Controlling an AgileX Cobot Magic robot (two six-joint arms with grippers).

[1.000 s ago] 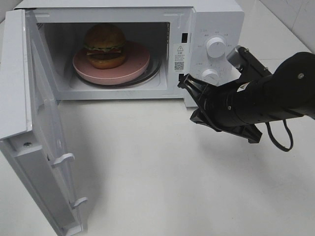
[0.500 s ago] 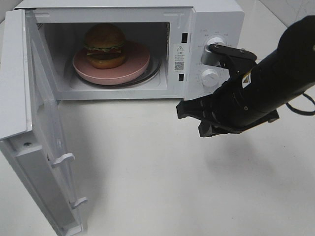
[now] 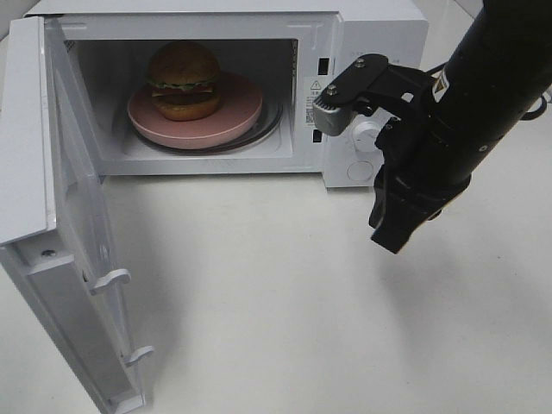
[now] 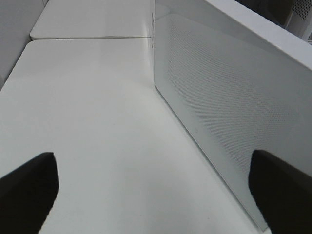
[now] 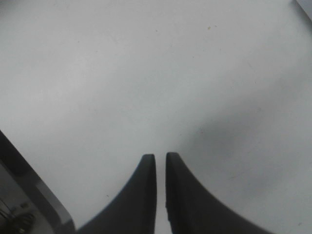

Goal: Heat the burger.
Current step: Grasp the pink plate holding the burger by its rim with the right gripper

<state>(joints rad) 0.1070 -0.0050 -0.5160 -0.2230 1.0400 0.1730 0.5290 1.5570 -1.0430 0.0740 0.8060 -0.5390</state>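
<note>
The burger (image 3: 183,79), with its golden-brown bun and green lettuce edge, sits on a round pink plate (image 3: 237,112) inside the open microwave (image 3: 371,26). My right gripper (image 3: 390,237) points down at the table in front of the control panel, well to the right of the burger. In the right wrist view its fingers (image 5: 146,195) stand almost together over bare table, with a thin slit and nothing between them. My left gripper (image 4: 152,155) is open and empty beside a white meshed panel (image 4: 219,107). It does not show in the exterior high view.
The microwave door (image 3: 60,216) swings out wide toward the front left. The right arm covers the upper part of the control panel, and one white knob (image 3: 366,134) shows beside it. White table (image 3: 276,328) spreads in front of the microwave.
The right arm has swung from lying level and pointing left to pointing steeply down, and it has risen in front of the control panel. Burger, plate and door have not moved.
</note>
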